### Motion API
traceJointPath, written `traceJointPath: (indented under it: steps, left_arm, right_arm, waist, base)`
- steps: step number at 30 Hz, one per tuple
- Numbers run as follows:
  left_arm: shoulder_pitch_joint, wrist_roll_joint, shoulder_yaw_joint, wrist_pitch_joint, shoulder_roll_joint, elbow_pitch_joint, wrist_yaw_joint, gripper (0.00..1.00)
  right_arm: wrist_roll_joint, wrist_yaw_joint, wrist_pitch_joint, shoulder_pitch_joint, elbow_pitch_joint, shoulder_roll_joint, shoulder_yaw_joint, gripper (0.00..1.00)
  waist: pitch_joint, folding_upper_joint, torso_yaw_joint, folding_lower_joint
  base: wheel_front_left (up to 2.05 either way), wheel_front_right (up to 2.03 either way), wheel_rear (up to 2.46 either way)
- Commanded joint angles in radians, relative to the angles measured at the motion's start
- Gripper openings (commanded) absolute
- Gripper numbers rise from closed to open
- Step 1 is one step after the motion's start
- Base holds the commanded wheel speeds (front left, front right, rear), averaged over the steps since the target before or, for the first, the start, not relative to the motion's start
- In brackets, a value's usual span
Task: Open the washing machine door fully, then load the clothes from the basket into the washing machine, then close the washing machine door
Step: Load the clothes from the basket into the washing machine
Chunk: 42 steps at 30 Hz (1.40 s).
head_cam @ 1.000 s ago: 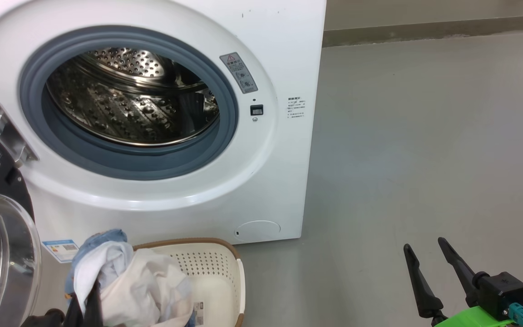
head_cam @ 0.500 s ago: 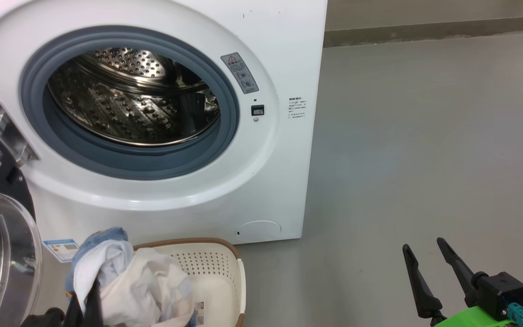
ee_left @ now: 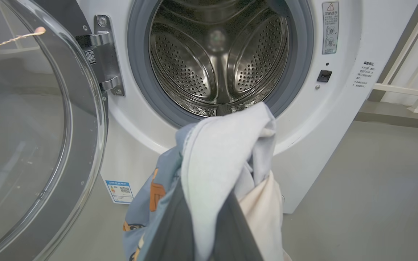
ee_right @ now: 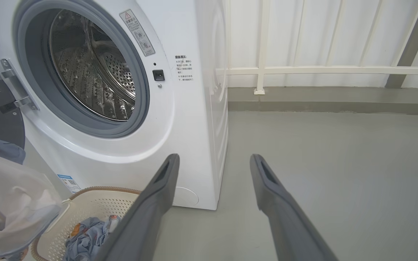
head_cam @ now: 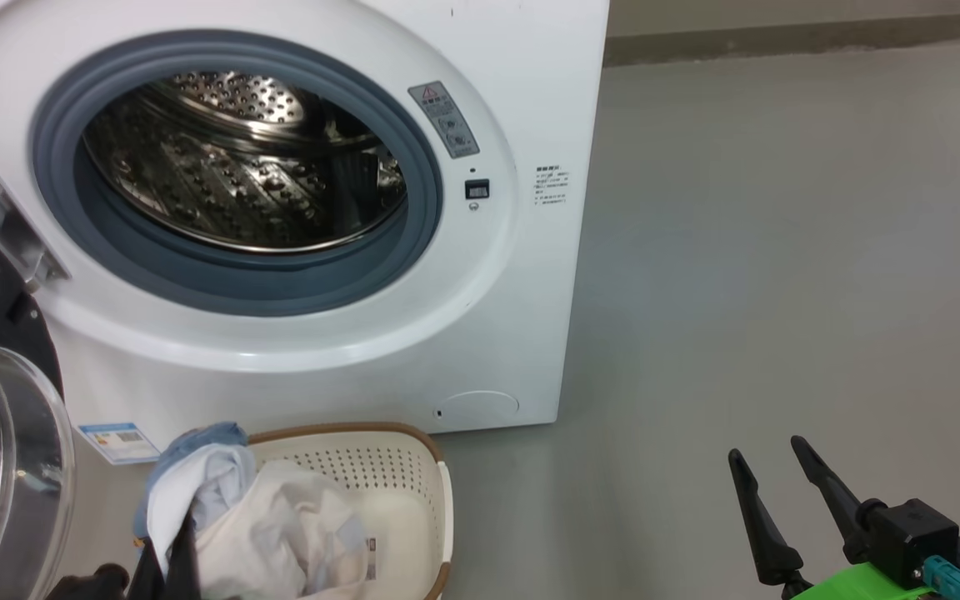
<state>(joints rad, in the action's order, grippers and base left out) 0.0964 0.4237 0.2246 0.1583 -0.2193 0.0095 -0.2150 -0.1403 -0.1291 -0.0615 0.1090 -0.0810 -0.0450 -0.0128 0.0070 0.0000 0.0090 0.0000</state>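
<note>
Presently, clothes point(ee_right: 89, 232) are seen in the basket point(ee_right: 96, 203); a bunch point(ee_left: 223, 152), draped downward, is pinched by the left hand point(ee_left: 205, 206); right hand point(ee_right: 214, 157) spread.

- In our left claw point(ee_left: 205, 197) we see the clothes point(ee_left: 223, 156): pale blue, orange-brown figures, some white
- Beyond it, the washing machine point(ee_left: 339, 119): white, with grey gasket point(ee_left: 138, 72)
- In front of the machine, the basket point(head_cam: 397, 467): cream, brown-rimmed

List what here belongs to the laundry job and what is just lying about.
Job: washing machine, open door, clothes, basket.
Not part of it: white railing, grey floor, blue label on the machine.
</note>
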Motion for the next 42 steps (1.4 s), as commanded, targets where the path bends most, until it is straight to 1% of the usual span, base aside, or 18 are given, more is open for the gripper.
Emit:
traceJointPath:
  steps: [1, 5, 10, 13, 19, 26, 27, 33, 42]
  left_arm:
    - [-0.062, 0.013, -0.034, -0.001, -0.012, -0.010, 0.010, 0.00]
    - [-0.112, 0.019, -0.028, 0.008, -0.007, 0.033, 0.027, 0.00]
    - [-0.212, 0.039, -0.028, 0.025, -0.001, 0.116, 0.066, 0.00]
    - [-0.290, 0.053, -0.031, 0.030, 0.004, 0.177, 0.088, 0.00]
    - [-0.486, 0.089, -0.042, 0.021, -0.001, 0.321, 0.149, 0.00]
    - [-0.731, 0.123, -0.057, -0.023, -0.036, 0.468, 0.221, 0.00]
    - [-0.731, 0.123, -0.057, -0.023, -0.036, 0.468, 0.221, 0.00]
    - [-0.940, 0.165, -0.081, -0.088, -0.077, 0.582, 0.272, 0.00]
    - [-1.190, 0.165, -0.065, -0.221, -0.166, 0.720, 0.304, 0.00]
  right_arm:
    - [-0.015, -0.002, 0.000, -0.027, -0.032, -0.005, 0.029, 1.00]
    - [-0.020, -0.002, -0.005, -0.045, -0.033, -0.005, 0.036, 1.00]
    - [-0.016, -0.002, -0.009, -0.078, -0.041, -0.005, 0.047, 1.00]
    - [-0.011, -0.002, -0.014, -0.105, -0.048, -0.005, 0.053, 1.00]
    - [-0.012, -0.002, -0.029, -0.169, -0.061, -0.005, 0.058, 1.00]
    - [-0.024, -0.002, -0.062, -0.236, -0.042, -0.005, 0.085, 1.00]
    - [-0.024, -0.002, -0.062, -0.236, -0.042, -0.005, 0.085, 1.00]
    - [-0.041, -0.002, -0.100, -0.282, -0.015, -0.005, 0.103, 1.00]
    - [-0.064, -0.002, -0.145, -0.332, 0.037, -0.005, 0.150, 1.00]
  waist:
    - [0.021, 0.0000, 0.004, 0.0000]
    - [0.057, 0.0000, 0.005, 0.0000]
    - [0.121, 0.0000, -0.001, 0.0000]
    - [0.173, 0.0000, -0.008, 0.0000]
    - [0.294, 0.0000, -0.031, 0.0000]
    - [0.430, 0.0000, -0.077, 0.0000]
    - [0.430, 0.0000, -0.077, 0.0000]
    - [0.525, 0.0000, -0.111, 0.0000]
    - [0.602, 0.0000, -0.171, 0.0000]
  base:
    - [0.00, 0.00, 0.00]
    - [0.00, 0.00, 0.00]
    - [0.00, 0.00, 0.00]
    - [0.00, 0.00, 0.00]
    - [0.00, 0.00, 0.00]
    - [0.00, 0.00, 0.00]
    - [0.00, 0.00, 0.00]
    - [0.00, 0.00, 0.00]
    - [0.00, 0.00, 0.00]
